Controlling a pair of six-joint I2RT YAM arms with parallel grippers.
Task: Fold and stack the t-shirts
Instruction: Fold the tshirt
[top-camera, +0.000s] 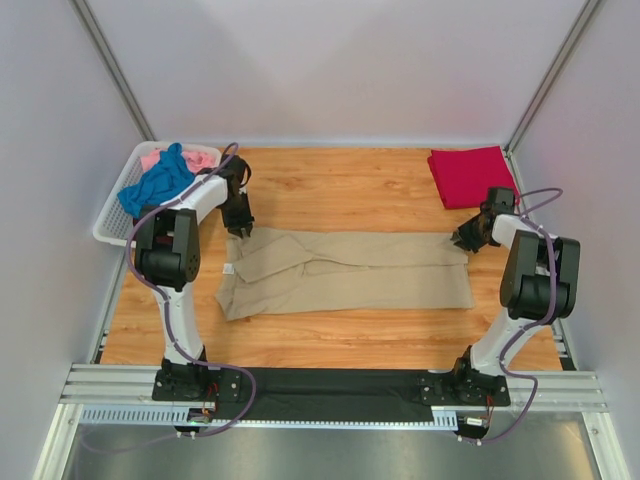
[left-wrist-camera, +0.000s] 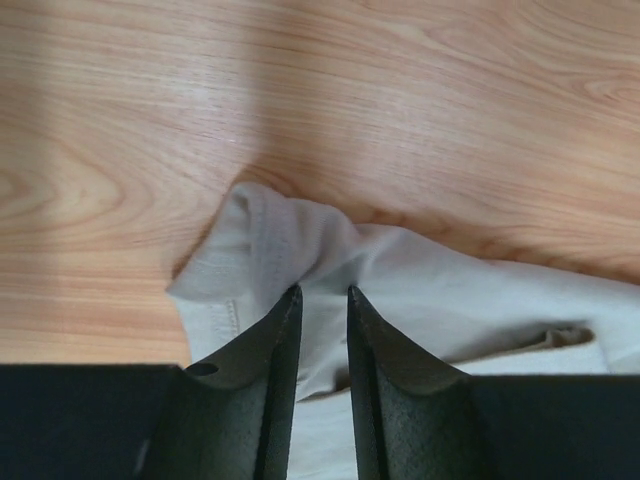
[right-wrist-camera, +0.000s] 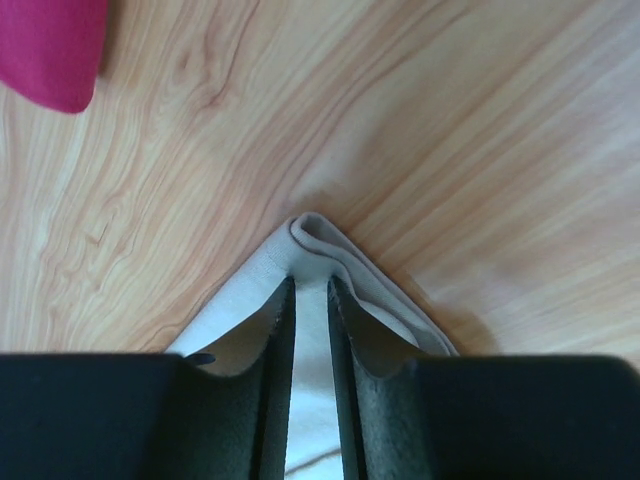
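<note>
The tan t-shirt (top-camera: 350, 275) lies folded into a long band across the middle of the wooden table. My left gripper (top-camera: 238, 226) is at its far left corner, and in the left wrist view (left-wrist-camera: 322, 290) the jaws stand part open over the tan cloth (left-wrist-camera: 450, 290). My right gripper (top-camera: 462, 240) is at its far right corner and is part open over the folded corner (right-wrist-camera: 318, 235), as the right wrist view (right-wrist-camera: 310, 280) shows. The crimson t-shirt (top-camera: 470, 175) lies folded at the far right; its edge also shows in the right wrist view (right-wrist-camera: 45, 50). The blue t-shirt (top-camera: 158, 182) and the pink t-shirt (top-camera: 200, 158) are crumpled in the basket.
The white lattice basket (top-camera: 110, 225) stands at the far left edge of the table. A dark flat sheet (top-camera: 330, 385) lies along the near edge between the arm bases. Bare wood (top-camera: 340, 185) lies beyond the tan shirt. White walls close in the sides and back.
</note>
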